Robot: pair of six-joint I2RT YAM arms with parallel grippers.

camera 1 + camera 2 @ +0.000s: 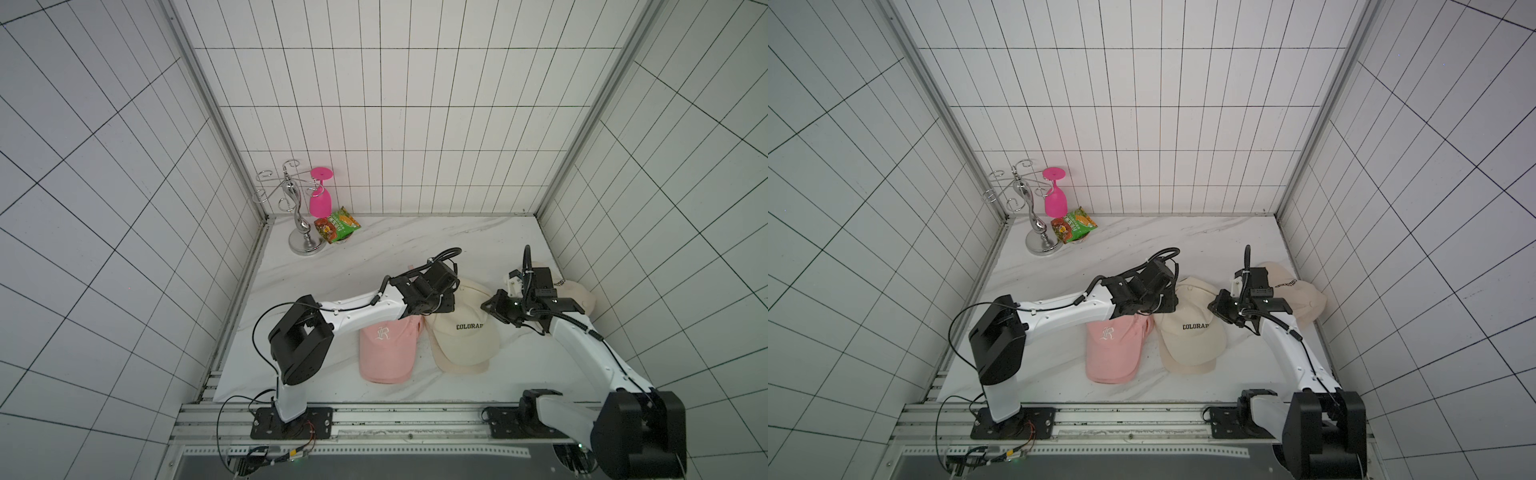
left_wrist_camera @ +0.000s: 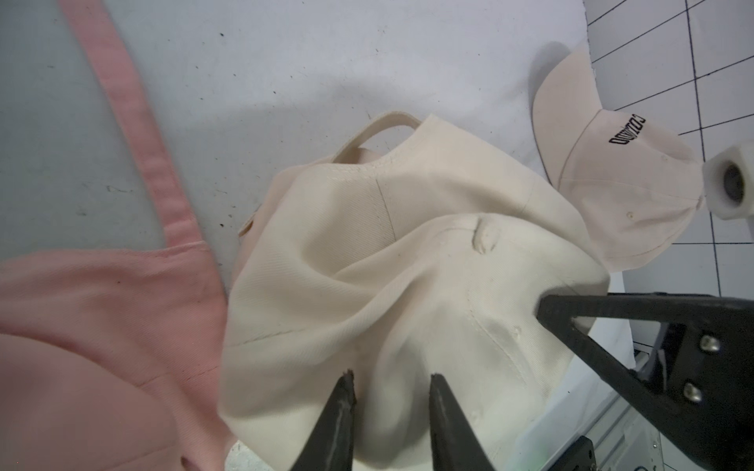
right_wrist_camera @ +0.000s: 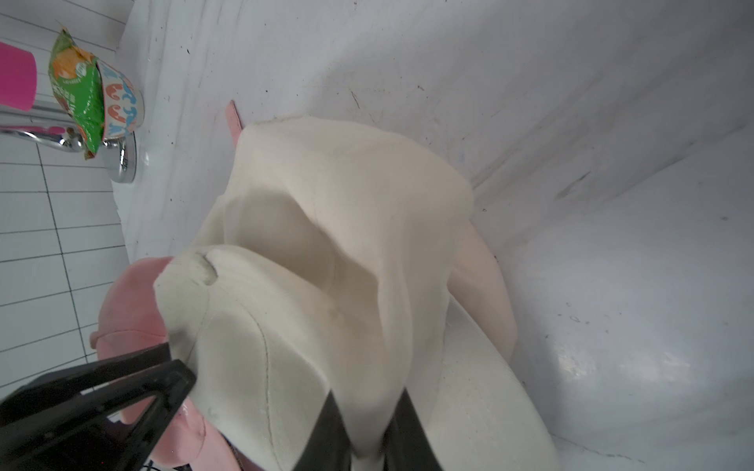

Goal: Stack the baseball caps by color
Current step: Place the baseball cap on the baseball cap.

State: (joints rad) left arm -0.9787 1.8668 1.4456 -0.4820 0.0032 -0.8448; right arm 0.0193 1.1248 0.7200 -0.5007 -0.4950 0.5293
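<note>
At the back left corner of the table [image 1: 332,282], clear of the work: a wire rack [image 1: 299,216] with a pink goblet [image 1: 321,199] hung on it and a snack bag [image 1: 337,224] against its base. None of it belongs to the task.

Front, left of centre: pink cap [image 1: 388,353], "R" up, brim toward the robot. More pink cloth shows under it, so I read this as the pink pile. The count is not visible.

Left gripper [image 2: 391,383]: jaws pinched on a fold of crown cloth of the top cream cap [image 1: 463,332], which lies just beside the pink cap. A second cream brim [image 1: 457,368] pokes out beneath it, so the cream pile is started.

Right gripper [image 3: 367,397]: likewise clamped on that crown, from the opposite side. Probable reason for the two-sided pinch: the soft crown sags, and a hold on both sides lets it seat squarely over the cap below.

Far right, by the wall: lone cream cap [image 1: 577,297], not gripped, apart from the pile. Judged next to go on.
</note>
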